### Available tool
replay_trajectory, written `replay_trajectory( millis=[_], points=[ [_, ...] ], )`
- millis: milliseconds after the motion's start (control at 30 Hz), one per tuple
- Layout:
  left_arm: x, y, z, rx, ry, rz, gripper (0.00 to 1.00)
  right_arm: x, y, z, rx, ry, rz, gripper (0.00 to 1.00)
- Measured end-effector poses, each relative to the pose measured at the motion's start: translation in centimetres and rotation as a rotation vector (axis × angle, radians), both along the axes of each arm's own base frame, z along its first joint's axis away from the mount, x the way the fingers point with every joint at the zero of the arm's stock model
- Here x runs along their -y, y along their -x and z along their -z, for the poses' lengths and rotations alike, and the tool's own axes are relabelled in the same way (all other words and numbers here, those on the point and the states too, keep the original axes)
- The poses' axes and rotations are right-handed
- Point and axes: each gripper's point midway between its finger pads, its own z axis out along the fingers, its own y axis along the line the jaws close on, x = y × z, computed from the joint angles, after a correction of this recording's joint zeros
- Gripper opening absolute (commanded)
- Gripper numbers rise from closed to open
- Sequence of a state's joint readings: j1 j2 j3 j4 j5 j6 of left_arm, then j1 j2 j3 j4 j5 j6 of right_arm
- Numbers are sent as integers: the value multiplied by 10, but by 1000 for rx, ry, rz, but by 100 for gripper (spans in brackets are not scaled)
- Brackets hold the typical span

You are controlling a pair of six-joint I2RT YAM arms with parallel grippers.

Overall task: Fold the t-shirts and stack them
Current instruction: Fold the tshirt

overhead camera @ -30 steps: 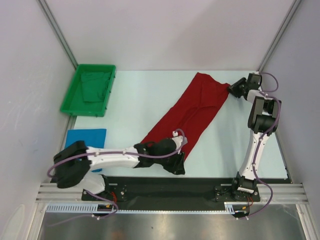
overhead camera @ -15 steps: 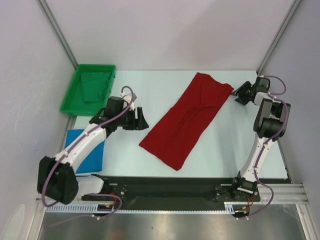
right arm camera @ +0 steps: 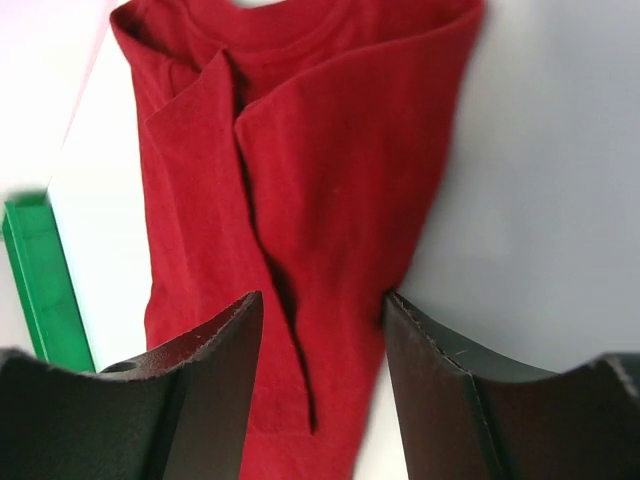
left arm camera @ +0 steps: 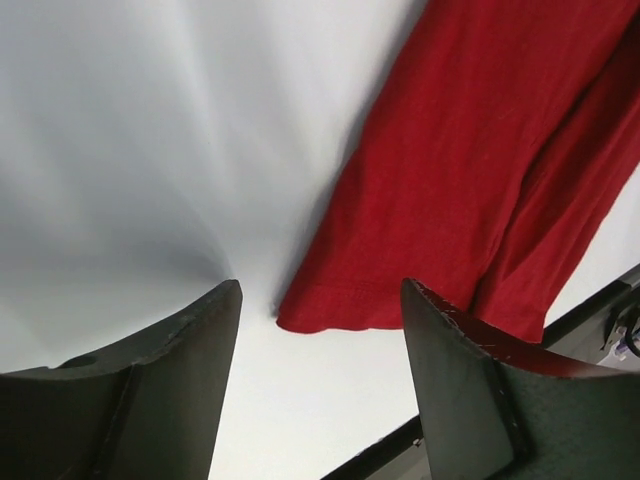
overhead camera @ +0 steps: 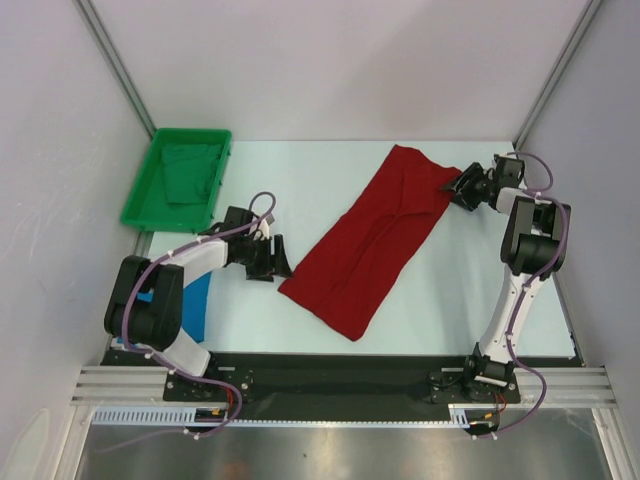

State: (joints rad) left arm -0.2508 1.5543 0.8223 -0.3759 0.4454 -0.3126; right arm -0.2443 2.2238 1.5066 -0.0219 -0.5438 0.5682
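The deep red t-shirt (overhead camera: 375, 235), folded into a long strip, lies diagonally across the middle of the table. My left gripper (overhead camera: 278, 262) is open just left of its near-left corner; in the left wrist view (left arm camera: 320, 290) that hem corner of the red shirt (left arm camera: 470, 180) lies between the open fingers. My right gripper (overhead camera: 455, 188) is open at the shirt's far right corner; in the right wrist view (right arm camera: 322, 297) its fingers straddle the red cloth (right arm camera: 320, 150) near the collar end. The folded bright blue t-shirt (overhead camera: 197, 308) lies at the near left, partly hidden under my left arm.
A green tray (overhead camera: 138, 205) holding a green cloth stands at the far left; its edge shows in the right wrist view (right arm camera: 35, 280). White walls enclose the table on three sides. The black base rail (overhead camera: 330, 365) runs along the near edge.
My left arm left the shirt's near end, swung out left, and its gripper now sits by the shirt's near-left corner. My right gripper pulled away, then returned to the far right corner.
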Motion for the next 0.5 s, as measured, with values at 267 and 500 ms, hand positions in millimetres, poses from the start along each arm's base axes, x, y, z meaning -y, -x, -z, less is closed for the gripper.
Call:
replay_trajectory(
  millis=[267, 500],
  points=[
    [6, -1, 13, -36, 24, 11, 49, -3, -9, 1, 1, -4, 15, 57],
    [5, 3, 23, -66, 26, -13, 0, 2, -20, 5, -2, 23, 50, 44]
  ],
)
